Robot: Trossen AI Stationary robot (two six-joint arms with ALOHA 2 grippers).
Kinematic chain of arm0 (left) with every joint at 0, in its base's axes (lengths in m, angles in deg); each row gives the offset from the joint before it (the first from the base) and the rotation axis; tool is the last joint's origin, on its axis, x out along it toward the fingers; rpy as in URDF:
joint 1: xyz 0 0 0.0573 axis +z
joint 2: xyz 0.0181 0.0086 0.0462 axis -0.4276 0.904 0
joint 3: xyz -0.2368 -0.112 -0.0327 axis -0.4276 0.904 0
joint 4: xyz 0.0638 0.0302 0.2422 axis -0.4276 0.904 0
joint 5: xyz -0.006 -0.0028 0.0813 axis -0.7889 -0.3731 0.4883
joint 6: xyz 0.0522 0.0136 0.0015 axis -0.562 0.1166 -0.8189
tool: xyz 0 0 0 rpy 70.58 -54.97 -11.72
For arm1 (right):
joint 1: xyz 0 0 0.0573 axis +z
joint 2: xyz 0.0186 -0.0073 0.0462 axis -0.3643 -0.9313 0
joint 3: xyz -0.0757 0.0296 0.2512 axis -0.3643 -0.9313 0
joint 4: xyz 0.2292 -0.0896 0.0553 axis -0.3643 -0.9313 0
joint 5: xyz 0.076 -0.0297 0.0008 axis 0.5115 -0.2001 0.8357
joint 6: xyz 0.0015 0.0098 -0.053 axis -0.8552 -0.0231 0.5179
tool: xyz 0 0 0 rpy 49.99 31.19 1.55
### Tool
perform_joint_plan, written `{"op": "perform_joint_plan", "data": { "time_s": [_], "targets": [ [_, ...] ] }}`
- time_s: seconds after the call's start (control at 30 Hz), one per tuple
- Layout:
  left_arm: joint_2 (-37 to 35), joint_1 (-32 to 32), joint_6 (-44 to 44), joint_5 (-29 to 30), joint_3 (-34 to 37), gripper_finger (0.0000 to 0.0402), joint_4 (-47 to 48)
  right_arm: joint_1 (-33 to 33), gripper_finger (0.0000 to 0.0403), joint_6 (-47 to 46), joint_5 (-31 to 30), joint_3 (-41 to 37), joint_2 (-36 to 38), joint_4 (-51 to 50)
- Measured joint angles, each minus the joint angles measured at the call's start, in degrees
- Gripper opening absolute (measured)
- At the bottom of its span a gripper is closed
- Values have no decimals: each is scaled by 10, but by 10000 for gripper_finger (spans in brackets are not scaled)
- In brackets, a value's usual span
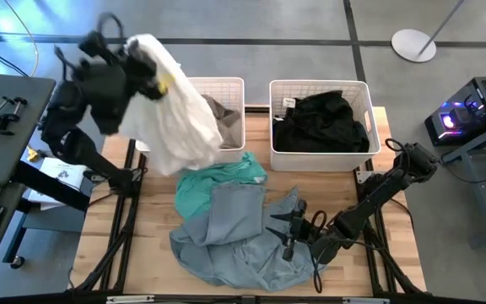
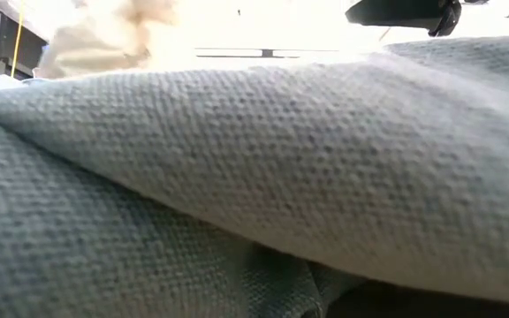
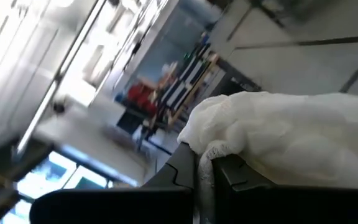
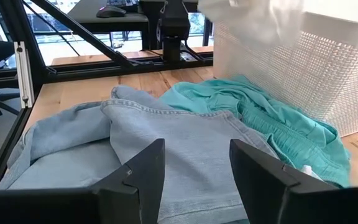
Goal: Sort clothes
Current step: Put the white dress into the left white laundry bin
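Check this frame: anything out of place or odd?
Nothing damaged. One oddity: the denim garment lies bunched right against the low camera, filling its view. Otherwise, left gripper holds the white garment above the left basket; right gripper, open, hovers over the denim.

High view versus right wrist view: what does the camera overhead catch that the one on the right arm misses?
Only the high view shows the left gripper shut on the white garment, raised above the left basket, and the black clothes in the right basket. Both views show a desk beyond the table. Both show the denim garment, teal garment and open right gripper.
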State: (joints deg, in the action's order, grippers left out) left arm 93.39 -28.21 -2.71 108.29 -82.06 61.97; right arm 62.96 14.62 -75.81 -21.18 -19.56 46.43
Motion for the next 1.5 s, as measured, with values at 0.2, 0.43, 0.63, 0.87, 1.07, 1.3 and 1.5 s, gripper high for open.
{"op": "perform_joint_plan", "data": {
  "time_s": [0.2, 0.43, 0.63, 0.87, 1.07, 1.3, 1.5],
  "targets": [
    [-11, 116, 10, -146, 0, 1, -110, -6, 169, -1, 0, 0, 0, 2],
    [20, 210, 128, -361, -1, 1, -130, -7, 169, -12, 6, 0, 0, 2],
    [82, 254, 220, -423, -1, 1, 31, -7, 169, -11, 18, 0, 0, 2],
    [179, 319, 378, -616, 34, 1, 284, -7, 169, -10, 18, 0, 0, -3],
    [170, 319, 377, -753, 231, 2, 282, -6, 169, -15, 23, 0, 0, -11],
    [169, 351, 426, -666, 462, 3, 219, -6, 169, -20, 31, 0, 0, -16],
    [170, 382, 412, -768, 593, 3, 47, -6, 169, -18, 32, 0, 0, -16]
  ]
}}
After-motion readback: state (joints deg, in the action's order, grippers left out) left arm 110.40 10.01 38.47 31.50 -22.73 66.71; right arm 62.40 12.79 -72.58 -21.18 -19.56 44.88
